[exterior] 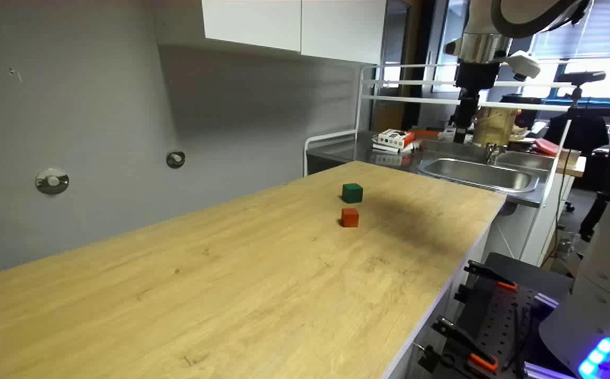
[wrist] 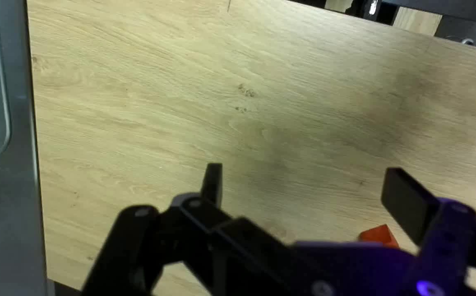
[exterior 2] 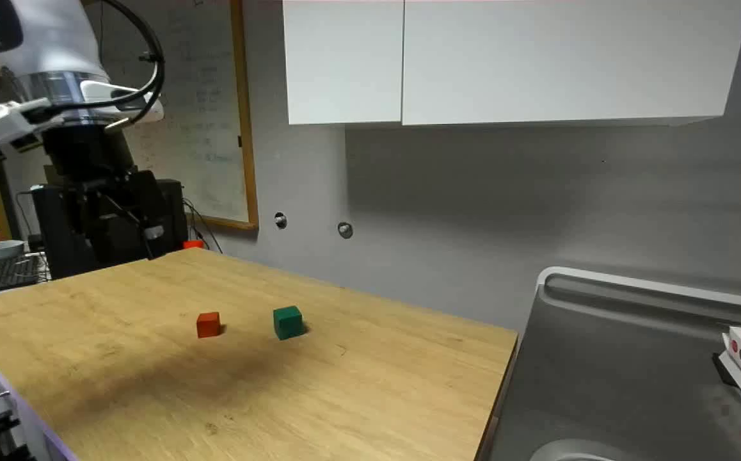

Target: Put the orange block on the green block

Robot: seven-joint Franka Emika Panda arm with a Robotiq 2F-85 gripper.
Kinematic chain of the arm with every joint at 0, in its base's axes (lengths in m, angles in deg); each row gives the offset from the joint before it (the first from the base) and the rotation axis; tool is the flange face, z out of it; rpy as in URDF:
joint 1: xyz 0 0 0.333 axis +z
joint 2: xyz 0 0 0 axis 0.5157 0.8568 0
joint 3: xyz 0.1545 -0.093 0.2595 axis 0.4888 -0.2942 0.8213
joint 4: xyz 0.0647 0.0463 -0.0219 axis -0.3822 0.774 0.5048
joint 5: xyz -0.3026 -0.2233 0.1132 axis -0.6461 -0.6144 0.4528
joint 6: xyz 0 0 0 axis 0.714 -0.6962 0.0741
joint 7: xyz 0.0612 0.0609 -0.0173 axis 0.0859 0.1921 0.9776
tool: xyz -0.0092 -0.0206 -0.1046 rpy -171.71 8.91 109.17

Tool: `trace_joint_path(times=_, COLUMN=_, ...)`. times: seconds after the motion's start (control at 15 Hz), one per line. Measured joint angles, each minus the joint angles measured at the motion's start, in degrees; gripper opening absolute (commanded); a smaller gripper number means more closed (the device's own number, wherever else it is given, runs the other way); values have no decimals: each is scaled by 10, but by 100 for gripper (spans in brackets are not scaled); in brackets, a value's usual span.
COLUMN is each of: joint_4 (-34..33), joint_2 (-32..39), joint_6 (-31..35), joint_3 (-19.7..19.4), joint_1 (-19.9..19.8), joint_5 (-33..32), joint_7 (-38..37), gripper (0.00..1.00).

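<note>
The orange block (exterior: 350, 217) sits on the wooden table, and it shows in an exterior view (exterior 2: 208, 324) too. In the wrist view only part of the orange block (wrist: 379, 235) shows, behind the gripper body near the right finger. The green block (exterior: 352, 193) sits a short way from it on the table, and it also shows in an exterior view (exterior 2: 288, 322). The green block is out of view in the wrist view. My gripper (wrist: 303, 172) is open and empty, well above the table. It also shows in both exterior views (exterior: 462, 136) (exterior 2: 124, 246).
The wooden table (exterior: 205, 295) meets a grey wall along its back. A metal sink (exterior: 479, 173) and a small box (exterior: 395, 138) are beyond one end. White cabinets (exterior 2: 505, 64) hang above the table. A white rail (exterior: 331, 136) stands by the sink.
</note>
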State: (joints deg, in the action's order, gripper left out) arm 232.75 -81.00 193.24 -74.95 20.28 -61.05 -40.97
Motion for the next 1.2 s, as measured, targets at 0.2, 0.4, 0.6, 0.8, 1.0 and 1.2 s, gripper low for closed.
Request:
trace_joint_path(times=0.2, joint_4=0, joint_2=0, joint_6=0, joint_3=0, joint_1=0, joint_5=0, joint_7=0, gripper=100)
trace_joint_path(times=0.4, joint_4=0, joint_2=-1, joint_6=0, joint_3=0, joint_1=0, joint_5=0, joint_7=0, gripper=100)
trace_joint_path(times=0.6, joint_4=0, joint_2=-1, joint_6=0, joint_3=0, joint_1=0, joint_5=0, joint_7=0, gripper=100)
trace_joint_path(times=0.8, joint_4=0, joint_2=0, joint_6=0, joint_3=0, joint_1=0, joint_5=0, joint_7=0, gripper=100)
trace_joint_path(times=1.0, joint_4=0, joint_2=15, joint_6=14, joint_3=0, joint_1=5, joint_5=11, joint_7=-23, gripper=100)
trace_joint_path(times=1.2, joint_4=-1, joint_2=55, joint_6=74, joint_3=6, joint_1=21, joint_5=35, joint_7=-70, gripper=100)
